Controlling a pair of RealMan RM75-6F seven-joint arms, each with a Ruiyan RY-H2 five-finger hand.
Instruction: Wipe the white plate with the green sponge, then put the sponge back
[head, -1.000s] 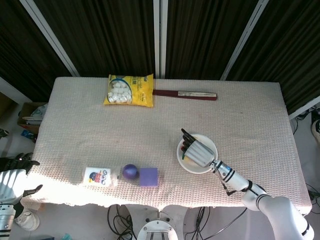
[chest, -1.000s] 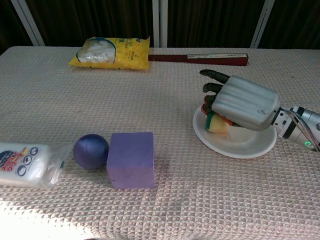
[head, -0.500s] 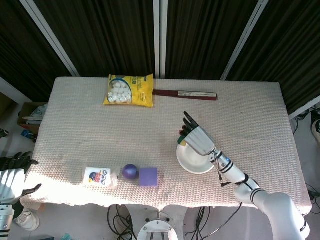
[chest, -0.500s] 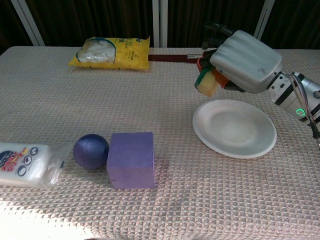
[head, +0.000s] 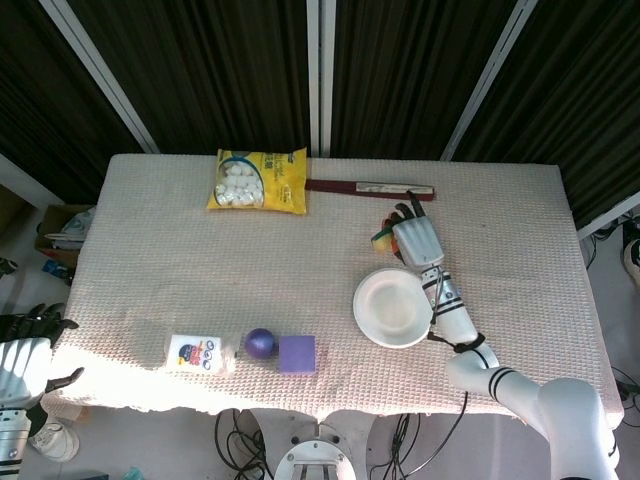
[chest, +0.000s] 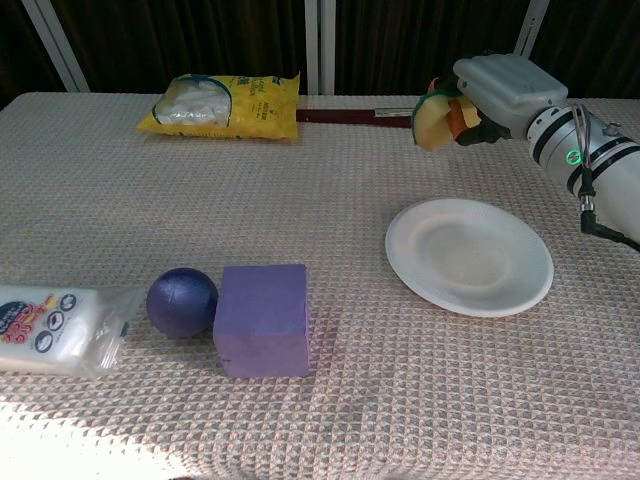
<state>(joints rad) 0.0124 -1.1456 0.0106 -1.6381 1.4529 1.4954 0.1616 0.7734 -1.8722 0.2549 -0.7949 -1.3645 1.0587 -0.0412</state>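
Note:
The white plate (head: 392, 307) (chest: 470, 255) lies bare on the table right of centre. My right hand (head: 414, 238) (chest: 497, 93) is lifted behind the plate, toward the back of the table, and grips the sponge (chest: 435, 117) (head: 383, 239), whose yellow face and green edge show left of the fingers. The sponge hangs in the air above the cloth, clear of the plate. My left hand (head: 27, 356) hovers off the table's front left corner with fingers apart and nothing in it; the chest view does not show it.
A yellow snack bag (head: 259, 180) and a dark red flat stick (head: 370, 188) lie along the back edge. At the front left sit a white packet (head: 201, 353), a dark blue ball (head: 261, 343) and a purple block (head: 297, 353).
My right hand lifted the sponge off the plate and carried it back, away from the plate. The plate now lies uncovered. My left hand stayed put.

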